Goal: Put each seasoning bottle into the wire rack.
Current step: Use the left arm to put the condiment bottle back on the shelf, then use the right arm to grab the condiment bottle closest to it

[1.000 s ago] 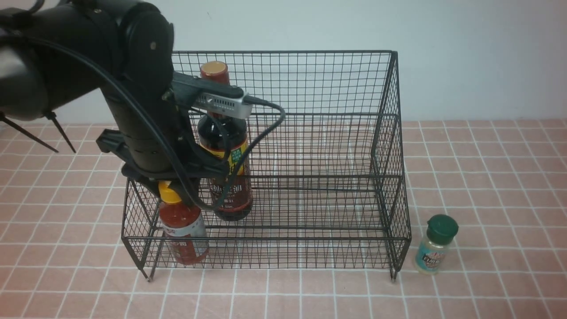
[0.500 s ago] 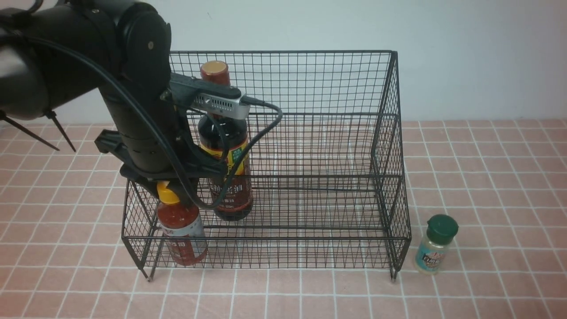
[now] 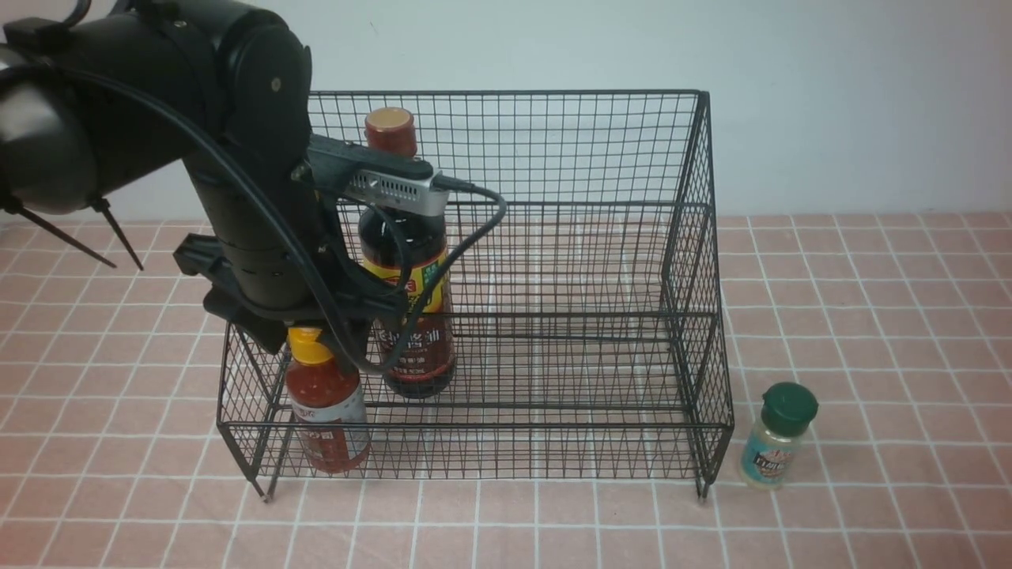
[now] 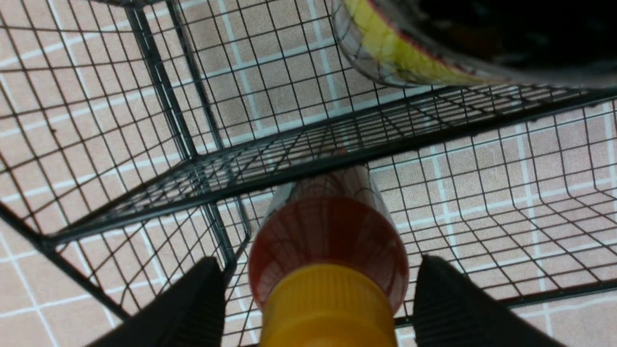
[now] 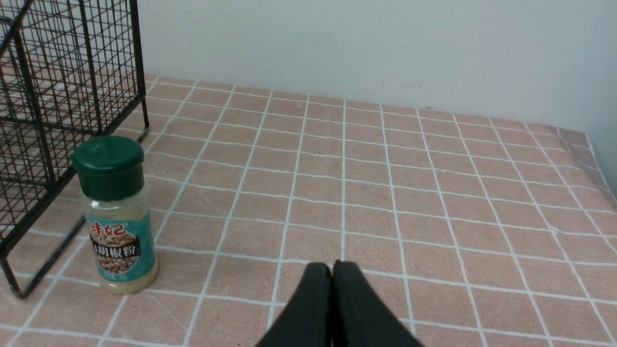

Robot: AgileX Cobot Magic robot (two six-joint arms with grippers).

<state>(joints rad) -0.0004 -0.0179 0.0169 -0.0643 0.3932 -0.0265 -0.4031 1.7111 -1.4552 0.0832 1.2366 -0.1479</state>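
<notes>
Front view is filled mostly by the wire rack [image 3: 704, 158], black mesh with a tall back, standing on the pink tiled tabletop [image 3: 870, 316]. The left arm [image 3: 237, 118] leans over the rack's left end. Just behind it, inside the rack, the soy-sauce bottle [image 3: 423, 348] stands upright on what looks like the step behind the front tier, though the arm hides part of it. The red-sauce bottle [image 3: 326, 411] stands upright in the rack's lowest front tier, at its left end. From the wrist camera, the left gripper [image 4: 319, 262] has its jaws spread wide on either side of that bottle's yellow cap, with a gap on both sides. The shaker [image 3: 777, 438] sits outside the rack on the tiles, just beside its front right foot. The right gripper [image 5: 331, 266] hovers over bare tiles near the shaker, jaws pressed together and holding nothing.
</notes>
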